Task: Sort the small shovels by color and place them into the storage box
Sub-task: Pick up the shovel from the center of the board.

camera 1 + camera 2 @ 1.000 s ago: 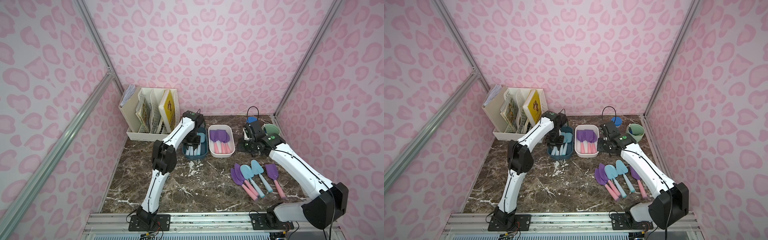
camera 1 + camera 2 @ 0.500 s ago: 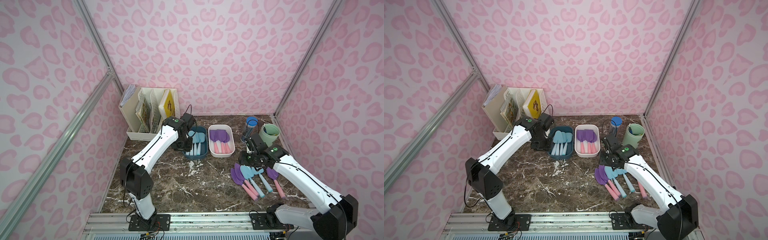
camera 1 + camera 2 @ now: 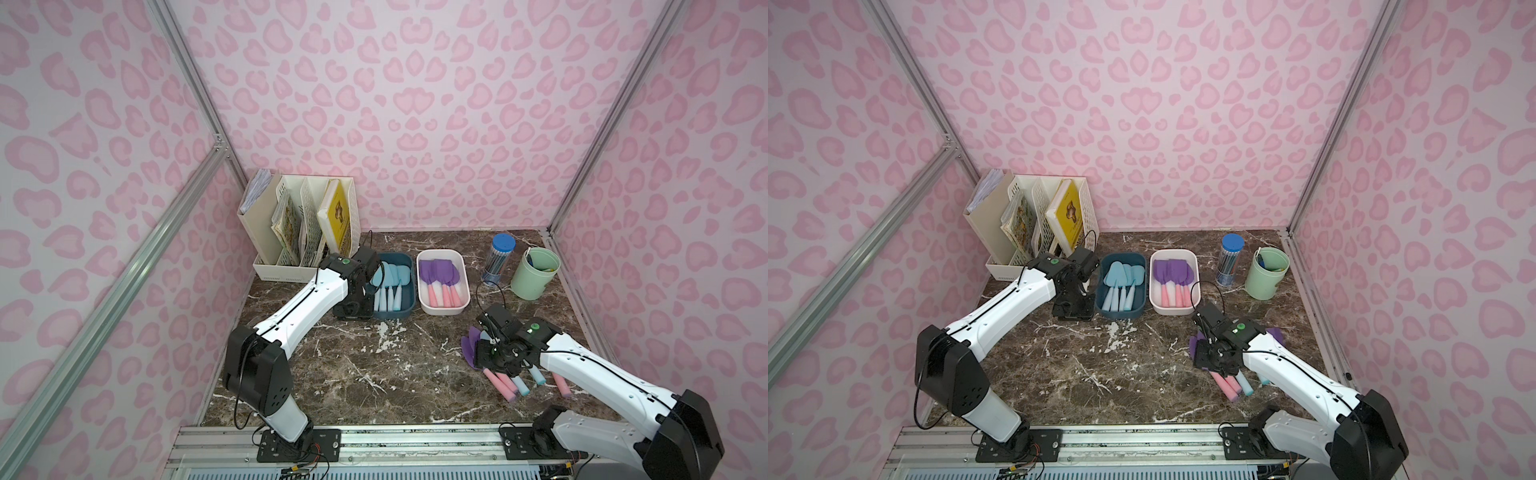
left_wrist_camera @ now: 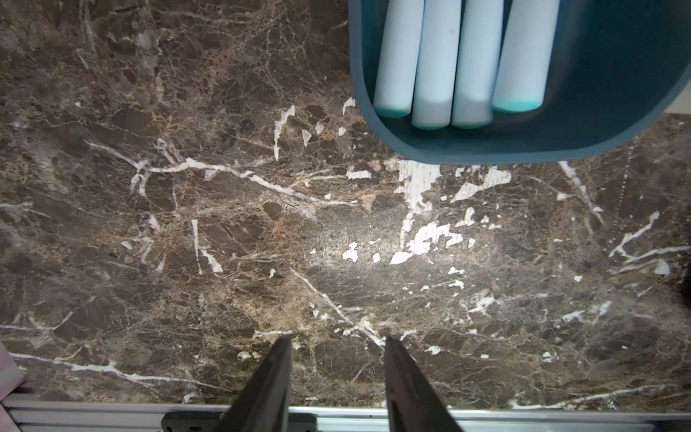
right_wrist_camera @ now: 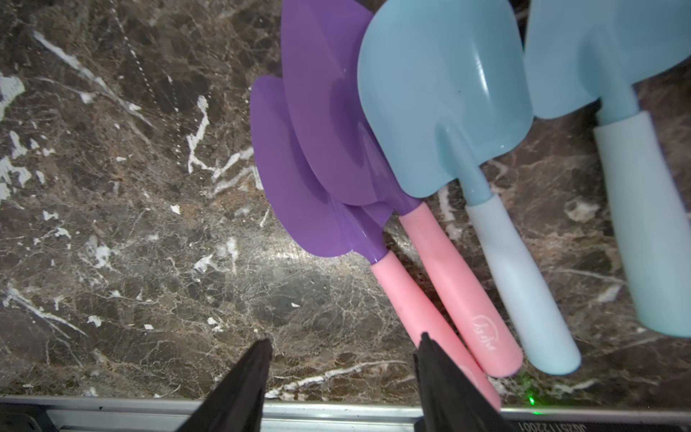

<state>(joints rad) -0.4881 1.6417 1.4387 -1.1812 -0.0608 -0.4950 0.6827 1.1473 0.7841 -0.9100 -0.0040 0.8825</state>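
Observation:
Several light blue small shovels lie in the dark blue storage box; their handle ends show in the left wrist view. Purple-bladed, pink-handled shovels lie in the white box. More shovels lie loose on the marble: two purple and two light blue overlap, and another pink handle lies to their right. My right gripper hovers open over them, one finger crossing a pink handle and only bare table in the gap. My left gripper stands open and empty just left of the blue box.
A cream file rack with books stands at the back left. A clear blue-capped pencil tube and a green cup stand at the back right. A metal rail runs along the front edge; pink walls enclose three sides.
My left gripper has come off the blue box to its left side. My right gripper has swung from the back forward over the loose shovels, its jaws spreading wider.

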